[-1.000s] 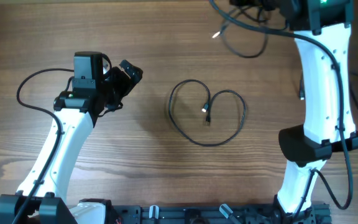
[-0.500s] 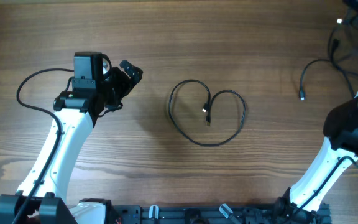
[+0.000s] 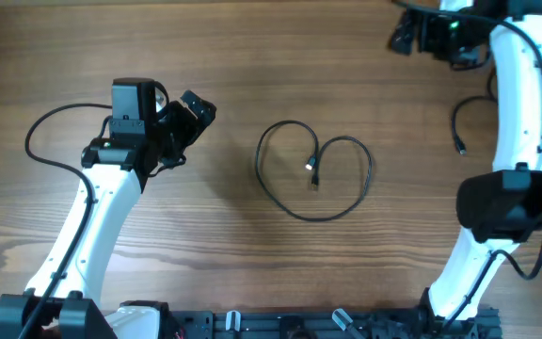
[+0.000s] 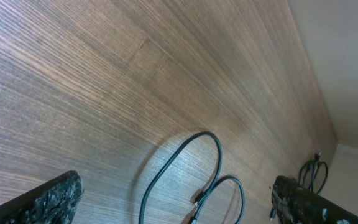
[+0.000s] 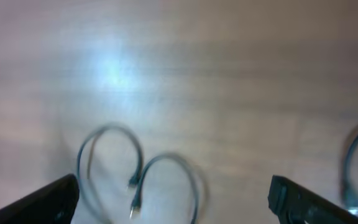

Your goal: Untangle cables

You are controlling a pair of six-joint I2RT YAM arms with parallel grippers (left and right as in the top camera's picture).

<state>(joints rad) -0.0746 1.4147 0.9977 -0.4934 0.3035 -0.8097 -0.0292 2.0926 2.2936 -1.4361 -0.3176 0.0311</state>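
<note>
No readable text, labels, brands, numbers or signs in any view

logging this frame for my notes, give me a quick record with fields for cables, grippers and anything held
middle cable: heart-shaped loop flat on table, both plugs meeting inside it
right cable: on table beside right arm, partly hidden
tangle: none seen, cables lie apart
left gripper: open, empty, left of middle cable
right gripper: open, empty, near far right of table
held: nothing
</note>
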